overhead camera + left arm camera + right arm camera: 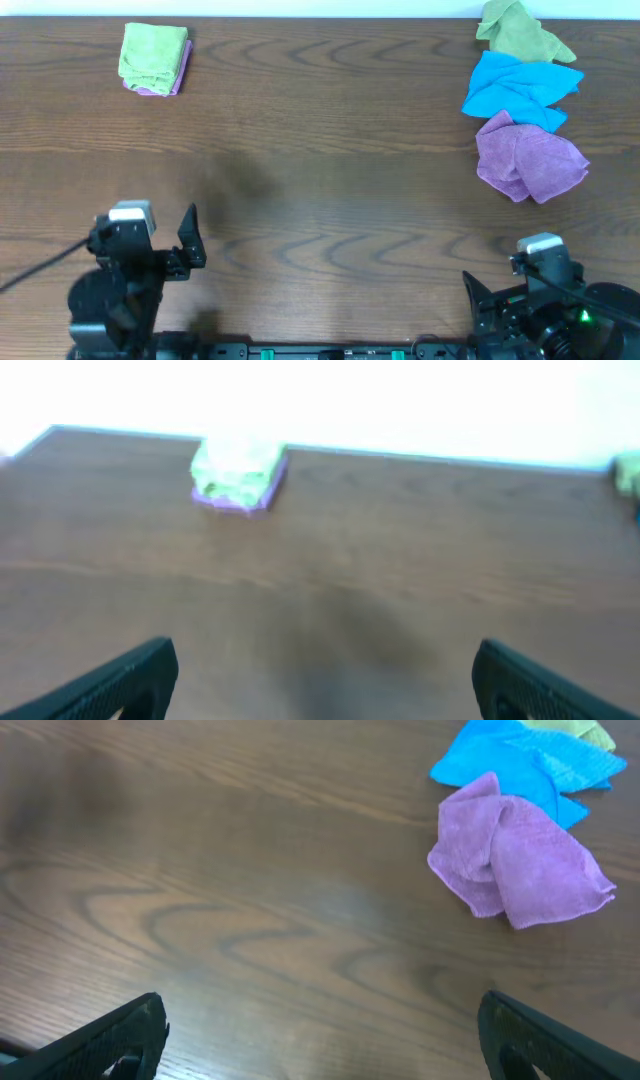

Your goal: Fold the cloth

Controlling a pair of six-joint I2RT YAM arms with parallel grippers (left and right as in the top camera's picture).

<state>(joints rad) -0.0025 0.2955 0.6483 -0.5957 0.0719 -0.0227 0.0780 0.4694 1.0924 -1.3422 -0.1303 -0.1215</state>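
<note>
While both claws gape empty, the cloth [153, 55] lies folded far beyond the left claw [160, 240].

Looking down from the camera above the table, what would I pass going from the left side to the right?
Left gripper, open → folded lime green cloth lying on a folded purple cloth at the far edge → bare wooden table → pile of crumpled cloths: olive-green, blue, purple, with the right gripper open at the near edge.
</note>
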